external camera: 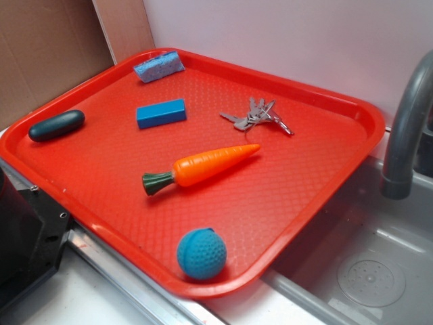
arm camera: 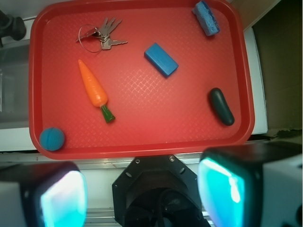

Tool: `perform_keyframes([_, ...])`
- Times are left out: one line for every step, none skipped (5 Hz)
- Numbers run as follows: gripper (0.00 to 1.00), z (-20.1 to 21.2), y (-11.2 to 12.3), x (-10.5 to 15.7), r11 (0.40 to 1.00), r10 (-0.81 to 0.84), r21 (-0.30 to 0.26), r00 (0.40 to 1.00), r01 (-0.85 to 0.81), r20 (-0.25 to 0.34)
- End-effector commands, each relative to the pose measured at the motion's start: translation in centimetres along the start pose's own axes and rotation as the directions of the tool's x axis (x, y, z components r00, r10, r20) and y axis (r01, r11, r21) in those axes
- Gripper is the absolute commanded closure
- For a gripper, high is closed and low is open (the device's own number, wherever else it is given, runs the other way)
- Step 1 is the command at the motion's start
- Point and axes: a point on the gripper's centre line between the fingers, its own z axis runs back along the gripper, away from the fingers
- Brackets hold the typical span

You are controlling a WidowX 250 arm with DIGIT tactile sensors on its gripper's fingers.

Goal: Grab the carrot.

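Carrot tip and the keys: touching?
Apart. The wrist view shows bare red tray between the carrot tip and the keys.

The carrot (external camera: 211, 164) (arm camera: 92, 88) lies flat on its side, well below and ahead of me, untouched. It is glossy orange plastic, a long tapered cone with faint ridges across it, ending in a short dark green stem. From my wrist view its tip points up and slightly left, the stem down and right. In the exterior view it lies near the middle, tip toward the right, stem toward the left. It looks whole and clean, with nothing resting on it.
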Motion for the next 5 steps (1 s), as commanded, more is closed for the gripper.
perform_keyframes([0.0, 0.0, 0.0, 0.0, 1.0, 0.0, 0.0, 1.0, 0.0, 0.0])
perform_keyframes([0.0, -5.0, 0.0, -0.7, 1.0, -0.008, 0.01, 0.997, 0.009, -0.081])
perform_keyframes([0.0, -8.2, 0.0, -1.1, 1.0, -0.012, 0.018, 0.996, 0.014, -0.084])
perform_keyframes([0.0, -10.4, 0.6, -0.9, 0.997, -0.064, -0.059, 0.986, 0.055, -0.154])
perform_keyframes([0.0, -10.4, 0.6, -0.9, 0.997, -0.064, -0.059, 0.986, 0.055, -0.154])
